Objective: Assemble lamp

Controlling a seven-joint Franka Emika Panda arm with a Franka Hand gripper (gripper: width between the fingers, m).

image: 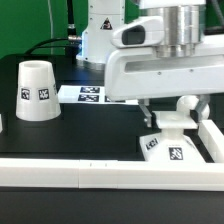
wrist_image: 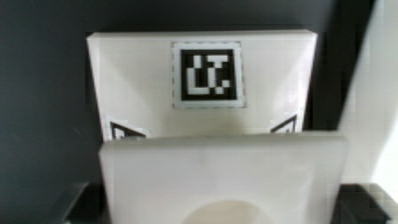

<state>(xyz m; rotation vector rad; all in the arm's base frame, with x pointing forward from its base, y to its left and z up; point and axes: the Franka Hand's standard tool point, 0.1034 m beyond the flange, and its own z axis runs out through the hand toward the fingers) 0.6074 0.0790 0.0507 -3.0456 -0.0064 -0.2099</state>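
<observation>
The tapered square lamp base lies at the exterior view's right, against the white rail, with tags on its sides. My gripper hangs over it, shut on its square top plate. In the wrist view the top plate fills the space between the dark fingers, and the rest of the base with its tag lies beyond. The tapered shade stands wide end down at the exterior view's left, well apart.
The marker board lies flat at the back, between the shade and the arm. A white rail runs along the front edge and turns up the right side, close to the base.
</observation>
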